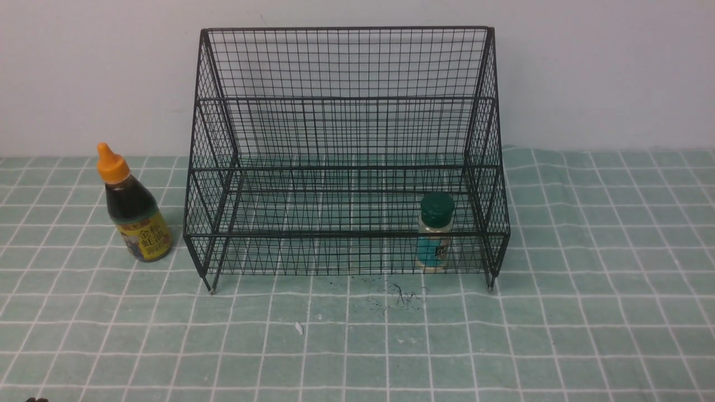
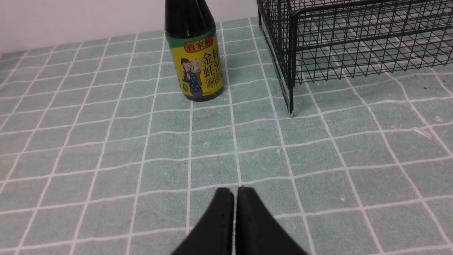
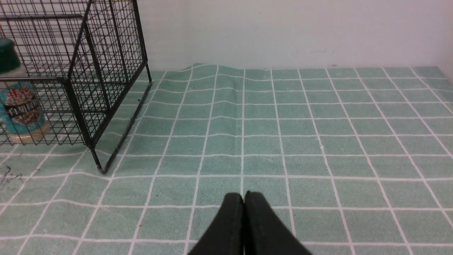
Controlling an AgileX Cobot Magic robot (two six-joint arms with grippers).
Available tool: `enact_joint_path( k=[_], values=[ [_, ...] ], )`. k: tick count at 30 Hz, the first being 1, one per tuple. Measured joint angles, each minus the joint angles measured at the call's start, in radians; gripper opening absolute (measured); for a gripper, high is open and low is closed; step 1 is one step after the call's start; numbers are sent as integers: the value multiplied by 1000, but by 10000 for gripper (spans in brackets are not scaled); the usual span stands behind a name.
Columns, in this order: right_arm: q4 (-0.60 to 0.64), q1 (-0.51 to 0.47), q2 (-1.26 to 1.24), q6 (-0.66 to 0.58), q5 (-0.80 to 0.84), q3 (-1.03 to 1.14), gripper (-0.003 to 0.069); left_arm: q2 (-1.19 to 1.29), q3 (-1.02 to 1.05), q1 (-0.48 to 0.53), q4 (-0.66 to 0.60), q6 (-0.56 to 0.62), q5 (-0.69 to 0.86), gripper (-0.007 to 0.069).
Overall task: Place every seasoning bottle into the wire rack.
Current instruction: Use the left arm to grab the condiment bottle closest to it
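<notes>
— Where is the dark-sauce bottle (image 1: 133,209) standing right now?
— It's standing upright on the green checked cloth (image 1: 357,346), outside the wire rack (image 1: 346,151), just beside its left side, toward the counter's far left corner
— And the shaker jar (image 1: 435,231)?
— That one is sitting upright inside the rack, in the lower front tier near its right end. It looks to be resting on the tier's floor, though the mesh is blurring its base
— The rack itself?
— It's sitting along the counter's far edge, around the middle, backing onto the white wall (image 1: 614,67)
— What are the grippers doing?
— The left gripper (image 2: 235,191) is hovering over bare cloth nearer our side, pointing at the bottle, its jaws pressing together on nothing. The right gripper (image 3: 244,196) is hovering toward the counter's right edge, apart from the rack, likewise clamped together and empty
</notes>
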Motion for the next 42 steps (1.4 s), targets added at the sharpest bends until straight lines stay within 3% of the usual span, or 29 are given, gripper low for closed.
enact_joint_path(
  k=[33,38,42],
  values=[
    [0,0,0,19,0,0,-13,0,2,0,-40,-15,-33,-7],
    [0,0,0,19,0,0,-13,0,4,0,-249,-58,-258,-7],
    [0,0,0,20,0,0,-13,0,4,0,-409,-85,-614,-7]
  ],
)
